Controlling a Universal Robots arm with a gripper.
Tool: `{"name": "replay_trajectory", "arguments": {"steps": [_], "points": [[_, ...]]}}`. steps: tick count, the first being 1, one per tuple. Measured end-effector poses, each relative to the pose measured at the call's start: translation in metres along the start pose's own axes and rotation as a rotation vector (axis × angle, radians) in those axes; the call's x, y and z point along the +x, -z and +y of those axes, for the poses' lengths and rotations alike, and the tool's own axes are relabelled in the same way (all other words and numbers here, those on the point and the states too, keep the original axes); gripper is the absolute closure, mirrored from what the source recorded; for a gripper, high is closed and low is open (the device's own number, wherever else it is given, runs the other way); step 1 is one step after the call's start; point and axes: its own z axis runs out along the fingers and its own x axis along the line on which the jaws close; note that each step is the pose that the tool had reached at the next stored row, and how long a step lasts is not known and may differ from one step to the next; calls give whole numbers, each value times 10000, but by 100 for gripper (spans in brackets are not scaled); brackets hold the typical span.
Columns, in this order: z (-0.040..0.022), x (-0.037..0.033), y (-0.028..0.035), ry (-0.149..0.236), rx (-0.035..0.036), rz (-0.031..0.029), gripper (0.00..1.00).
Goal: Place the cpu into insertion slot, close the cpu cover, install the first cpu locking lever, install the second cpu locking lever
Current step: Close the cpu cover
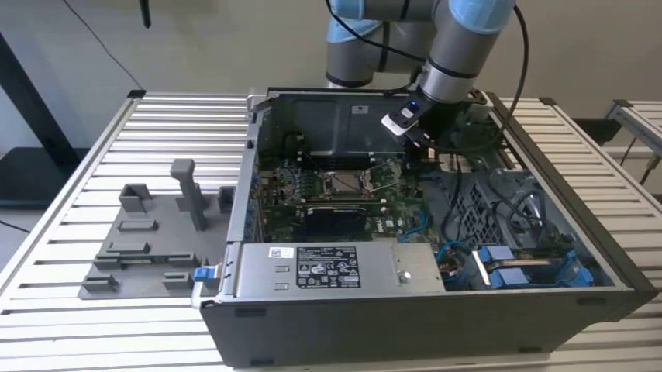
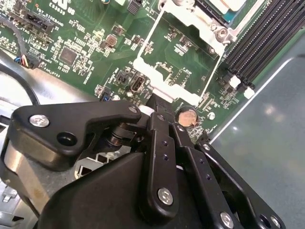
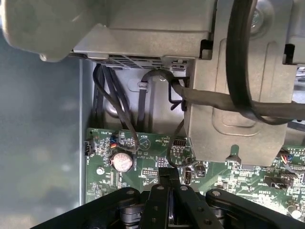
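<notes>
The arm reached down into the open computer case (image 1: 579, 267), with its gripper (image 1: 419, 155) low over the green board (image 1: 271, 203), just to the exterior view's right of the insertion slot (image 1: 331, 184). In both wrist views the fingers (image 2: 159, 143) lay pressed together, and I could see nothing between them. Their tips hung near a coin battery (image 2: 187, 117).

In the second wrist view the cpu cover (image 2: 167, 78) stood swung open off the slot. Its long axis ran from the slot's rim toward the gripper, with the free end pointing at the fingertips. Green board showed through its window, and I could not tell how steeply it tilted.

Beyond the cover a pale flat face, apparently the cpu (image 2: 228, 4), lay inside the slot. It faced up with its edges square to the rim, and the picture's edge cut part of it off.
</notes>
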Motion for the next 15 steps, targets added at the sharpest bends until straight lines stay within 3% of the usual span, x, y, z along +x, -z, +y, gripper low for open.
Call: {"name": "replay_trajectory", "arguments": {"steps": [2,5,8,15], "points": [[0,-2,3,-5,102,3,89],[-5,0,54,1,174,8,89],[-10,1,110,2,205,6,89],[-41,-2,141,0,248,11,89]]}}
